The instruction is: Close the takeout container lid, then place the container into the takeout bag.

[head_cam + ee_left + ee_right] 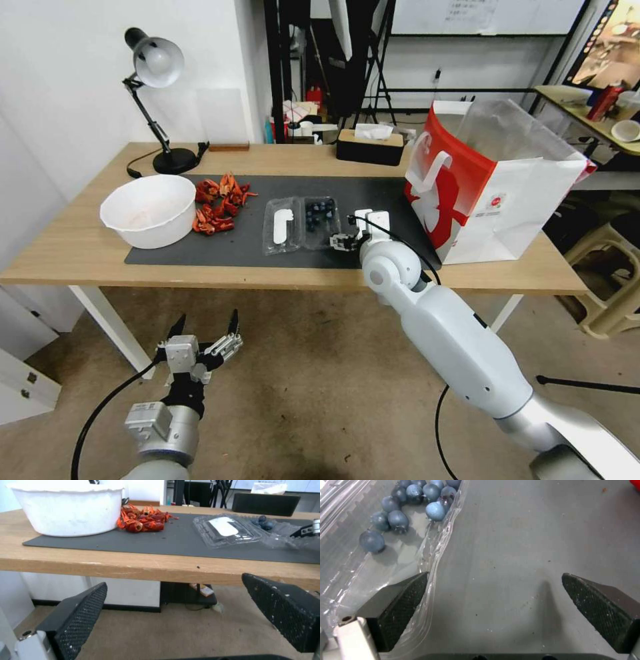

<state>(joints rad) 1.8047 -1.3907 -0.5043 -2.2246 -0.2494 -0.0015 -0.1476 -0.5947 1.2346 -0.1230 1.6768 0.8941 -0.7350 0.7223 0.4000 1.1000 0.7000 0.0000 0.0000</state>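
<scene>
Clear plastic catches the light on the dark mat (220, 250): the takeout container (303, 223) lies splayed open on the wooden surface (67, 257), its lid (282, 225) folded flat toward the robot's left with the long white label facing up. Blueberries (320, 212) sit clustered in the far part of the tray half; the near part looks bare, though the plastic is hard to read against the mat.

Right pincer (343, 241) is down at the container's near right corner, fingers spread wide. In the right wrist view one finger (400, 605) is touching the tray's rim, its pad partly veiled behind the clear wall, and the other finger (603, 607) hangs over bare mat. From the head view the arm's white wrist covers part of the pincer, but the metal of one finger shows beside it.

Left pincer (205, 331) hangs slightly above the surface's height, in front of its front edge and over the floor, fingers apart with nothing between them.

Red-and-white takeout bag (490, 193) stands upright at the surface's right end, mouth open, silvery lining showing, one white handle drooping down its red face. Its base is clear of the right arm.

Over on the left, a white bowl (150, 210) sits beside a heap of red crayfish (219, 203). A black tissue box (371, 145) and a desk lamp (158, 87) stand along the back edge.
</scene>
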